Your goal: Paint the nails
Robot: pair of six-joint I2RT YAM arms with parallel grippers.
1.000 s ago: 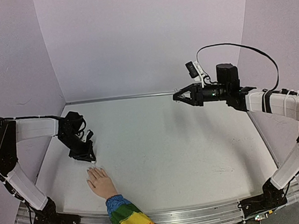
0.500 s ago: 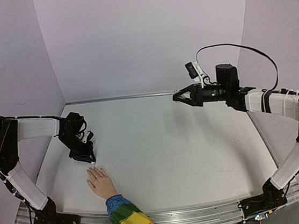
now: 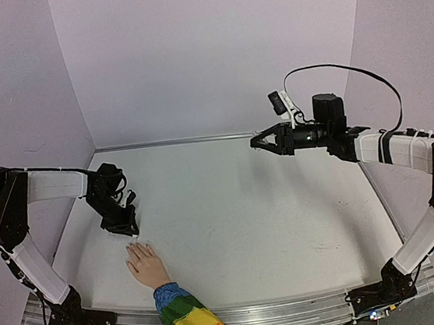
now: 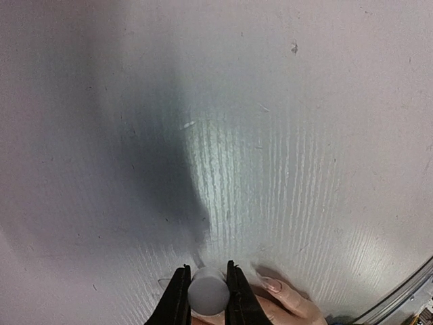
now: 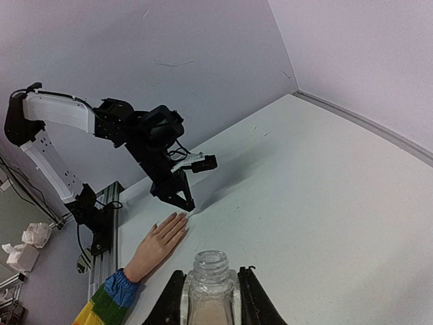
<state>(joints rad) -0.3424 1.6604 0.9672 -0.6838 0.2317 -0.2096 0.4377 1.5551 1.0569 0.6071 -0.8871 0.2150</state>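
Note:
A skin-coloured mannequin hand [image 3: 144,263] with a rainbow-striped sleeve [image 3: 190,324] lies palm down at the near left of the table. Its pale nails are tiny; one nail [image 4: 272,285] shows in the left wrist view. My left gripper [image 3: 130,229] is shut on a white brush cap [image 4: 208,291] and holds it tip down right at the fingertips. My right gripper [image 3: 255,141] is raised at the back right, shut on a clear, uncapped bottle [image 5: 211,288]. The right wrist view shows the hand [image 5: 155,240] and the left gripper [image 5: 188,203] touching its fingertips.
The white table [image 3: 255,221] is walled by pale panels at the back and both sides. An aluminium rail [image 3: 296,306] runs along its near edge. A black cable loops above the right arm [image 3: 387,143].

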